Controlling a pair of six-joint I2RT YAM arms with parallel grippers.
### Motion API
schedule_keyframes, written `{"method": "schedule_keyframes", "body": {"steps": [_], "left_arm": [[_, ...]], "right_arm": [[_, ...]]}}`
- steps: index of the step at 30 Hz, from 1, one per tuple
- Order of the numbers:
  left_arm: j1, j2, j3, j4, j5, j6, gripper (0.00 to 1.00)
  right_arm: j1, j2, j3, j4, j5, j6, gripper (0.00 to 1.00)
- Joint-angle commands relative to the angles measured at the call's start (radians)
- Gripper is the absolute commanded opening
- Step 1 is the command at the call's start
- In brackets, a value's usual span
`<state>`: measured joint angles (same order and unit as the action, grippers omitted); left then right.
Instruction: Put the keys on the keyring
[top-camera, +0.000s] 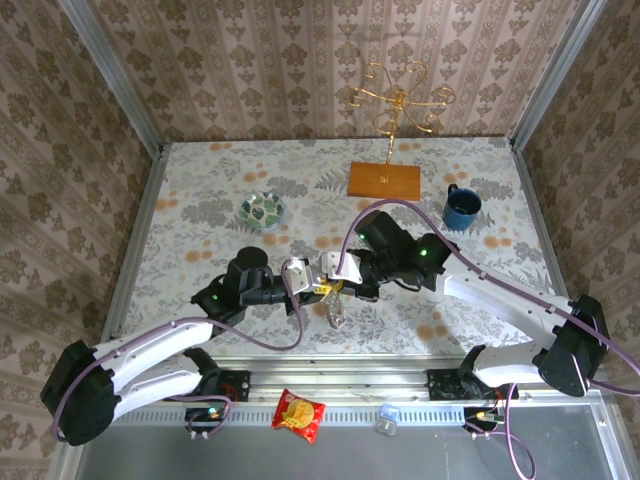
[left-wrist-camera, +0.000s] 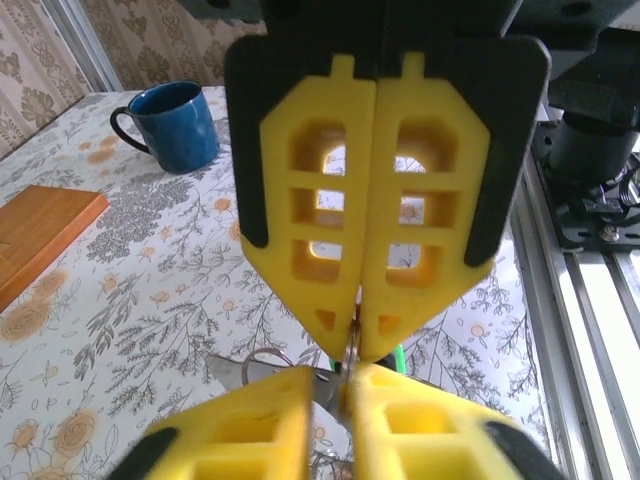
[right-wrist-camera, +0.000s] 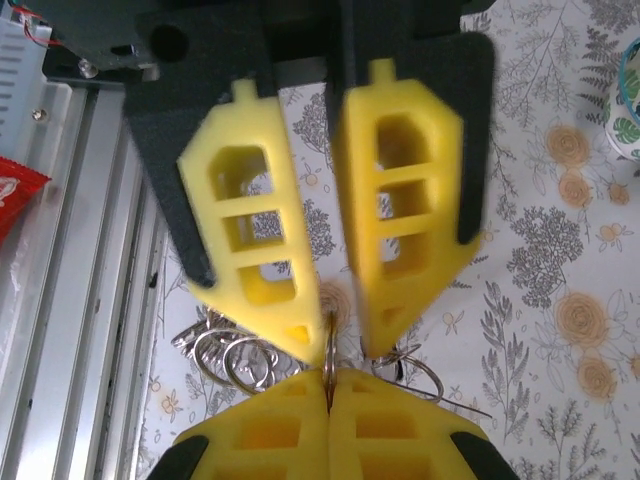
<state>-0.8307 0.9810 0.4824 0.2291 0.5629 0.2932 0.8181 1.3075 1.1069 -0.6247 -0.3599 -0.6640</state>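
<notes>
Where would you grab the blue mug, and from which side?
Probably the rim of the blue mug, from straight above, one finger inside: it stands upright, mouth open. Its handle juts sideways toward the wooden base, a smaller target.

L tool (right-wrist-camera: 338, 345) slightly ajar; R tool (right-wrist-camera: 328, 390) pinched shut, tip-to-tip.

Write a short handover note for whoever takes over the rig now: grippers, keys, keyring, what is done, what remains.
Right gripper: shut on a thin metal ring.
Left gripper: fingers slightly apart around the same ring.
Key cluster hangs below both grippers.
Done: ring held up between both arms.
Left: cannot tell if any key is threaded; check, then finish threading.
</notes>
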Motion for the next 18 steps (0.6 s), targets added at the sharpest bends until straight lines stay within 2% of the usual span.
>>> {"method": "schedule_keyframes", "body": {"steps": [1, 4, 5, 10, 15, 18], "left_arm": [[-0.007, 0.001, 0.036, 0.010, 0.018, 0.026, 0.09], [-0.006, -0.001, 0.035, 0.022, 0.032, 0.023, 0.02], [-0.006, -0.001, 0.033, 0.024, 0.035, 0.021, 0.00], [-0.005, -0.009, -0.003, 0.087, 0.037, -0.009, 0.00], [-0.007, -0.012, -0.047, 0.189, 0.040, -0.067, 0.00], [-0.007, -0.014, -0.054, 0.200, 0.040, -0.071, 0.00]], "right_arm": [[0.024, 0.013, 0.034, -0.034, 0.039, -0.036, 0.00], [0.026, -0.002, 0.022, -0.008, 0.027, -0.027, 0.00], [0.023, -0.013, 0.009, 0.010, 0.021, -0.020, 0.04], [-0.047, -0.093, -0.104, 0.150, -0.070, 0.078, 0.23], [-0.087, -0.125, -0.160, 0.175, -0.103, 0.140, 0.25], [-0.088, -0.127, -0.165, 0.181, -0.113, 0.148, 0.22]]}}
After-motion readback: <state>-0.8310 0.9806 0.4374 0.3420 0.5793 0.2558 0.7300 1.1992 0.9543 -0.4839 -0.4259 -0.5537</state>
